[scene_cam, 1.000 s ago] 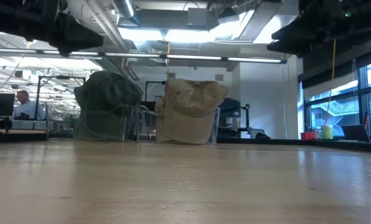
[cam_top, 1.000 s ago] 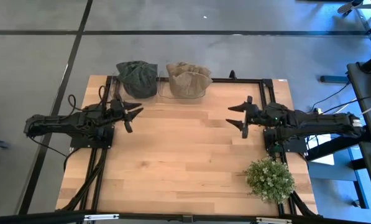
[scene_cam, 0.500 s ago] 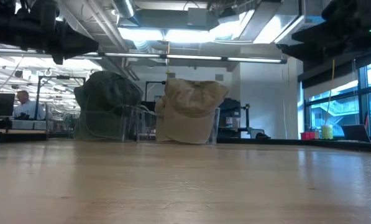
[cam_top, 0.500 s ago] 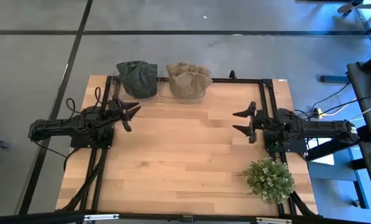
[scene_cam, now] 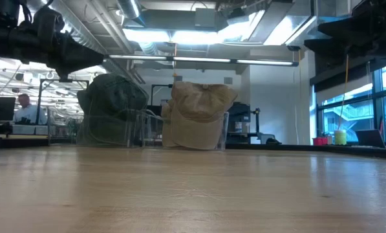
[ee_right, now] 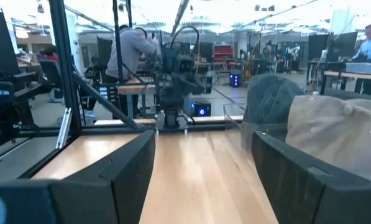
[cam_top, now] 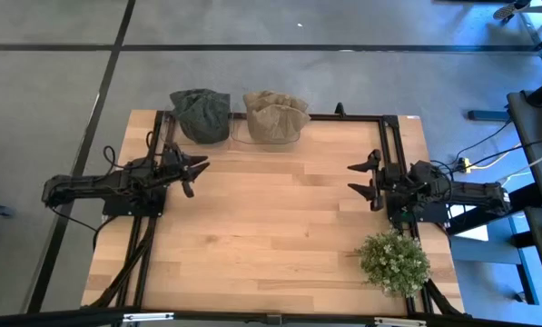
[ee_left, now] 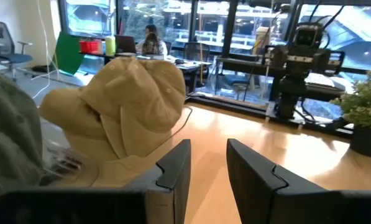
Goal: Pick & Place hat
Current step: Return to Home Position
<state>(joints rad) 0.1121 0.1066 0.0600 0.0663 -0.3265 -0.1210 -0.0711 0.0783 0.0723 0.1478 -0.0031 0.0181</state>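
Observation:
Two hats sit side by side at the table's far edge, each on a clear plastic holder: a dark green hat (cam_top: 201, 115) (scene_cam: 112, 110) and, to its right, a tan hat (cam_top: 275, 115) (scene_cam: 196, 113). My left gripper (cam_top: 195, 173) (ee_left: 207, 168) hovers open over the table's left side, just near of the green hat, and points toward the tan hat (ee_left: 123, 112). My right gripper (cam_top: 369, 180) (ee_right: 204, 168) hovers open over the right side, well away from both hats, facing left across the table. Neither touches anything.
A small potted green plant (cam_top: 394, 262) stands at the table's near right corner, just near of the right arm. A black frame rail (cam_top: 343, 116) runs along the far edge and both sides. Bare wood (cam_top: 271, 209) lies between the grippers. People show in the room beyond.
My right gripper has drawn back toward the table's right edge, staying open. In the low view the left arm now hangs a little lower. The hats have not moved.

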